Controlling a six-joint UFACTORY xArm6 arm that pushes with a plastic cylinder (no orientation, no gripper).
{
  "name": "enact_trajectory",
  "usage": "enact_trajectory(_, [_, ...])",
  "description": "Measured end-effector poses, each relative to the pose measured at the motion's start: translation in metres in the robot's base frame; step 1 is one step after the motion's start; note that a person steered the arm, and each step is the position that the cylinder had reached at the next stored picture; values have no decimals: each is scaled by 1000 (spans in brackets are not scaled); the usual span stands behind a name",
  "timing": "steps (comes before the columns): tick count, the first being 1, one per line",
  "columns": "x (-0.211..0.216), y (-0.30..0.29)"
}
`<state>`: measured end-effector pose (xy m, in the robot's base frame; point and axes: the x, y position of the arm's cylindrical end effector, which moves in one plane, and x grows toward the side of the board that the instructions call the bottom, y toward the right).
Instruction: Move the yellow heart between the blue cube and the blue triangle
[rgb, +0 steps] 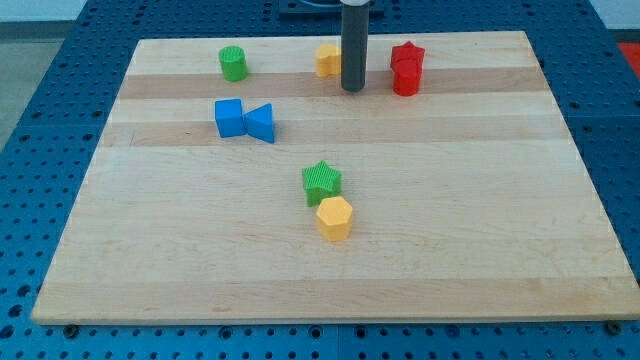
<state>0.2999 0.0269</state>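
The yellow heart (328, 59) lies near the view's top centre, partly hidden by my rod. My tip (352, 89) rests on the board just right of and slightly below the heart, close to it. The blue cube (229, 118) and the blue triangle (261, 123) sit side by side at the upper left, touching or nearly so, with the cube on the left.
A green cylinder (233, 63) stands at the top left. A red star (407, 58) sits above a red block (405, 81) right of my tip. A green star (321, 181) and a yellow hexagon (335, 218) lie mid-board. The wooden board (480, 200) sits on a blue pegboard.
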Motion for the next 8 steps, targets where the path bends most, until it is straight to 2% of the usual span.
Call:
enact_trajectory(1, [-20, 10])
enact_trajectory(2, [-58, 14])
enact_trajectory(5, [-52, -122])
enact_trajectory(6, [-11, -133])
enact_trajectory(7, [19, -110])
enact_trajectory(8, [21, -122])
